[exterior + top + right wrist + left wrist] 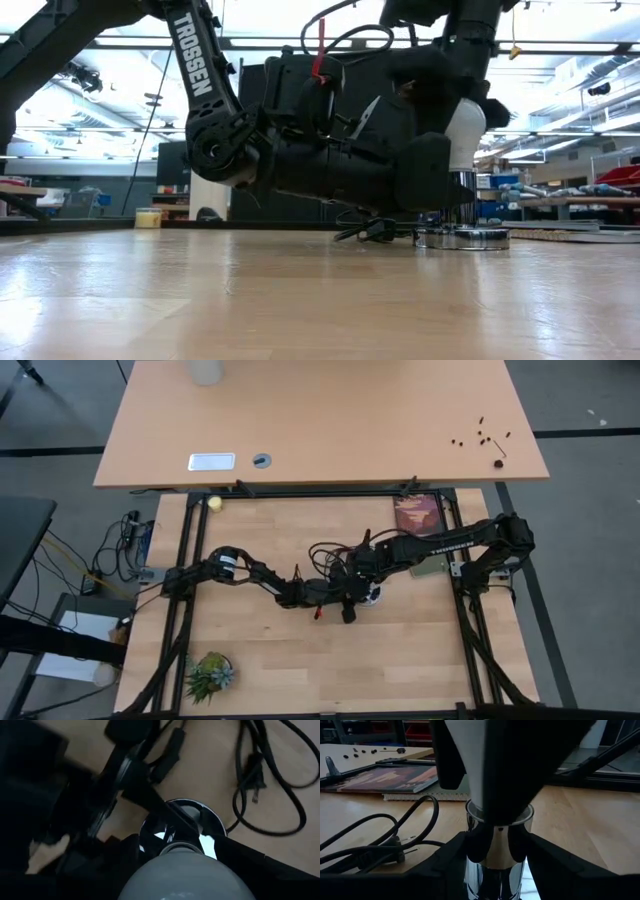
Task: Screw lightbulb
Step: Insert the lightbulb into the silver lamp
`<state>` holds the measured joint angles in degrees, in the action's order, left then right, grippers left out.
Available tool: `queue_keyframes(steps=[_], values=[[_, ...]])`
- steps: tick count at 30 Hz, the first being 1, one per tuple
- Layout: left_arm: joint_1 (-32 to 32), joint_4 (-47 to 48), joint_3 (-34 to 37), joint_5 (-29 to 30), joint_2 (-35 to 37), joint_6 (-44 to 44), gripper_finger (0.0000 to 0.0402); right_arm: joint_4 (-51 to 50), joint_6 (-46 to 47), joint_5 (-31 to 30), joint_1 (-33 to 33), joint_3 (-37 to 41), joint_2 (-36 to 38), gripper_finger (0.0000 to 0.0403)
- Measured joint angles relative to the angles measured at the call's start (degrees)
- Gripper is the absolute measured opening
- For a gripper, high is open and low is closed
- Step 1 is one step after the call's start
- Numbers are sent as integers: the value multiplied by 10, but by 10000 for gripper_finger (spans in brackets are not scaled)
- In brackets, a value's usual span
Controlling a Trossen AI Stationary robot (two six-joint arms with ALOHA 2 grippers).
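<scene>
The lightbulb, white and rounded, stands upright above the silvery socket, whose round disc base rests on the wooden table. Whether its screw base is inside the socket cannot be seen. My right gripper comes down from above and is shut on the bulb. My left gripper lies level just above the table, coming from the left, and is shut on the socket's chrome stem. In the high view both grippers meet at the table's middle, around the socket. My left gripper pinches the socket's chrome stem between its two fingers, coming level from the table's left side. The socket stands upright with its disc on the table. My right gripper holds the bulb's rounded white body between its two fingers, coming steeply from above. The bulb stands upright over the socket's mouth.
A black cord with its plug loops over the table beside the socket. A book on a notebook lies at the far right, a small plant at the near left, a yellow jar at the far left.
</scene>
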<state>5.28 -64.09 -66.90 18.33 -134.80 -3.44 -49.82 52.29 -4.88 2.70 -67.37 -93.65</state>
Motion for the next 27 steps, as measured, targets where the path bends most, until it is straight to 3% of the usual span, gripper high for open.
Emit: queue_keyframes(steps=[16,27], values=[[0,0,0,-6,0,-14,194,-14,278,-29,3,0,0,263],[-2,7,0,-11,1,26,194,-6,254,-25,2,0,6,288]])
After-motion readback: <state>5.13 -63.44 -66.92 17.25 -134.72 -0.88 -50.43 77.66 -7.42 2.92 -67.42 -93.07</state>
